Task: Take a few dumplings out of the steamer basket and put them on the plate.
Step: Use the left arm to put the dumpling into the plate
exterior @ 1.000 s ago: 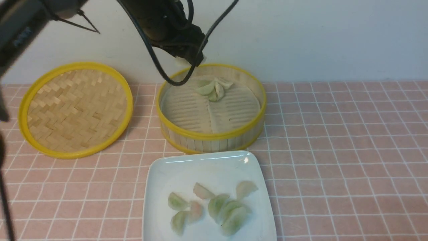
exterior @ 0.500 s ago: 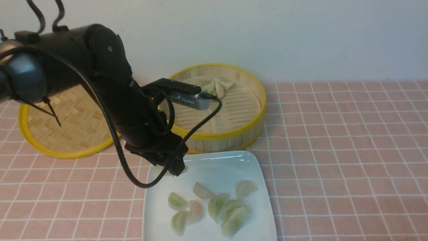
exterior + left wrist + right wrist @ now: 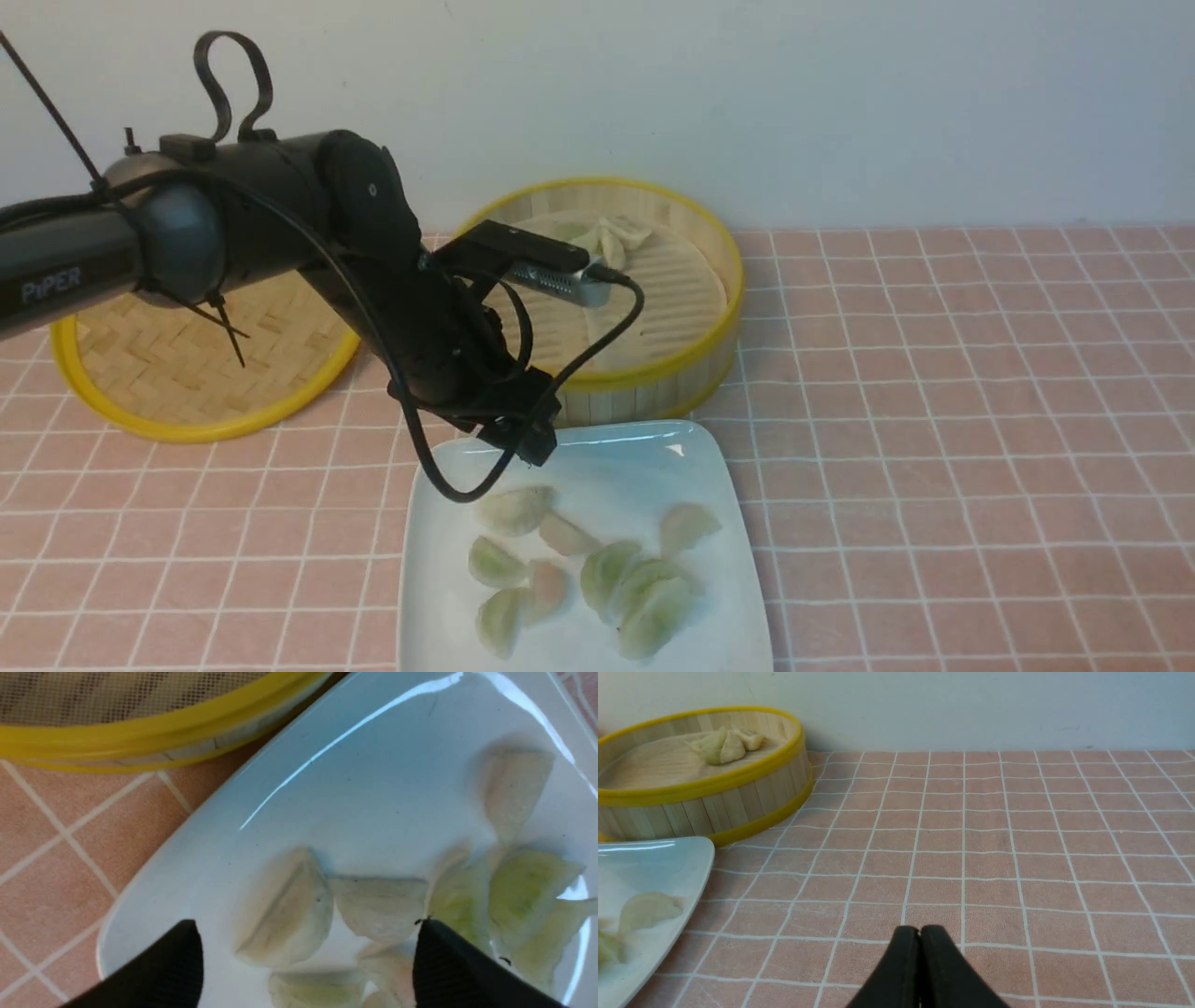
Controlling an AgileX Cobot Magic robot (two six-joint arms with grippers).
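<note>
We see the left jaws standing wide apart and holding nothing. In the left wrist view their two black tips frame a whitish dumpling (image 3: 289, 910) that lies flat on the plate (image 3: 373, 765), clear of both tips. In the front view that whitish dumpling (image 3: 513, 509) sits just below the jaws, in the far left part of the plate (image 3: 597, 443). The other dumplings (image 3: 607, 574) lie nearer us on the plate, several touching or overlapping, mostly pale green with a couple faintly pink.

The left arm (image 3: 401, 308) reaches down and across from the left. Its silver wrist camera (image 3: 560, 275) and a looping black cable hide part of the steamer basket (image 3: 635, 392). The basket stands just behind the plate on the worktop (image 3: 934, 420), and a small cluster of dumplings (image 3: 602, 245) rests on its ribbed liner at the far side. The woven bamboo lid (image 3: 140, 392) leans against the wall to the left of the basket, partly behind the arm.

The right jaws are pressed together with nothing between them. The right wrist view shows them low over the pink grid-patterned worktop, well apart from the plate (image 3: 644, 858) and the basket (image 3: 714, 807).
</note>
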